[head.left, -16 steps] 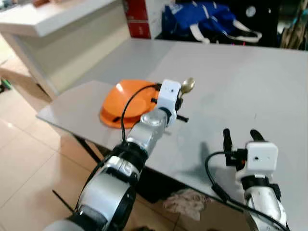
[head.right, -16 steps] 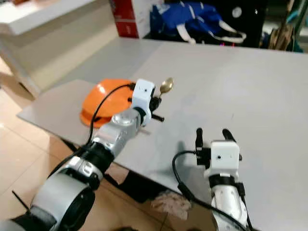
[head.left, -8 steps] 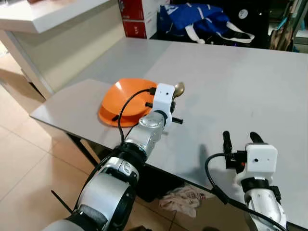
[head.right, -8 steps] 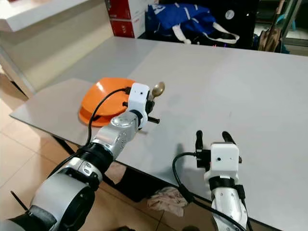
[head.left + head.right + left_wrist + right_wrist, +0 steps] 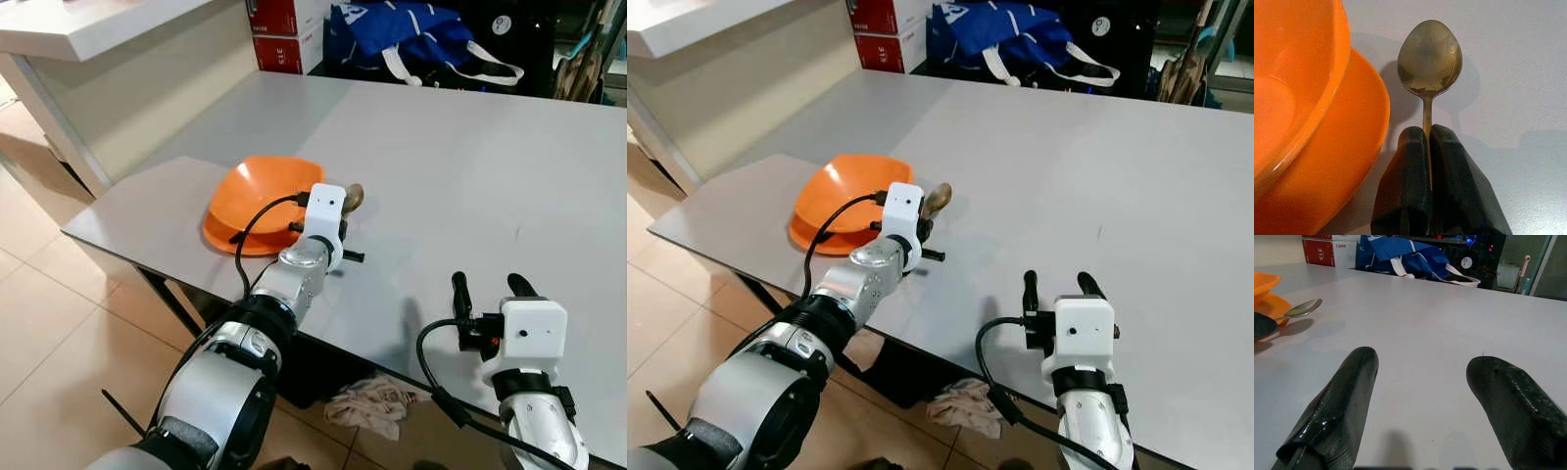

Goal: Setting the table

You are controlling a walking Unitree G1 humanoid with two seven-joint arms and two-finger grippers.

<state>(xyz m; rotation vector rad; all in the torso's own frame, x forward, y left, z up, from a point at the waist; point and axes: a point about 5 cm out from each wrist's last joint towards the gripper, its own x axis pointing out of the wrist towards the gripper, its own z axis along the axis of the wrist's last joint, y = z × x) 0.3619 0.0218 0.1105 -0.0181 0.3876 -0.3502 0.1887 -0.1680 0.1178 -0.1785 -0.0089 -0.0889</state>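
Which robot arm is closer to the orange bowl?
Left. The left tool holds the spoon right beside the orange bowl. The right tool hovers open near the table's front edge, well off to the bowl's right.

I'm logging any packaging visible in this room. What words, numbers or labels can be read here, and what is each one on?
"315": white print on the red box standing behind the far end of the table, read in the right wrist view.
Smaller white print beside it on the same box: too blurred to read.
Round white mark on the black object behind the blue bag: too small to read.
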